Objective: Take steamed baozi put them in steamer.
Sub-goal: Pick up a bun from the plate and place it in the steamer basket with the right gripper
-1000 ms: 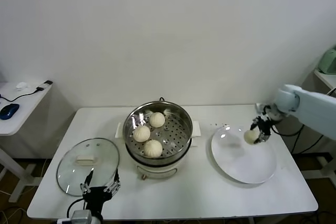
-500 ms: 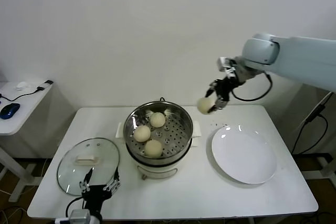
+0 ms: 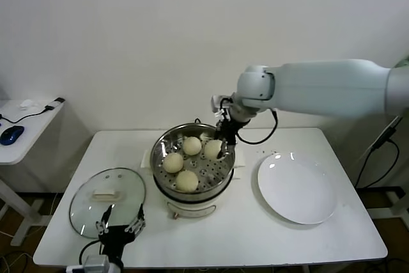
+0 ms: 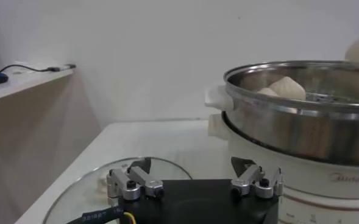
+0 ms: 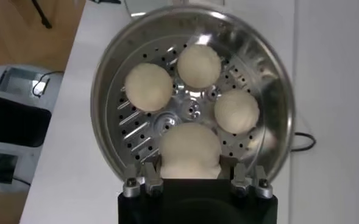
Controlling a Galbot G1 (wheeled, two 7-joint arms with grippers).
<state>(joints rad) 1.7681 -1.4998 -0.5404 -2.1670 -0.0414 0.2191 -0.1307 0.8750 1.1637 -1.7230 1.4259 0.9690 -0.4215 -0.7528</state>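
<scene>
The steamer point(image 3: 225, 143) is a shiny perforated steel basket on a white pot base at the table's middle; it also shows in the right wrist view point(image 5: 277, 85) and the left wrist view point(image 4: 301, 122). Three cream-white baozi lie in it point(image 3: 192, 146) point(image 3: 172, 162) point(image 3: 186, 181). My right gripper point(image 3: 217, 148) is shut on the fourth baozi point(image 3: 212, 149) point(image 5: 190, 151), holding it over the basket's right part, well above the perforated bottom. My left gripper point(image 3: 118, 228) is open and empty at the table's front left, above the glass lid's near edge.
A round glass lid point(image 3: 96, 206) with a white handle lies flat on the table's front left. A bare white plate point(image 3: 297, 188) lies right of the steamer. A side table point(image 3: 25, 119) with a blue mouse stands at the far left.
My right arm has carried the baozi from the plate, up over the table, then left and down over the steamer. The left arm has not moved.
</scene>
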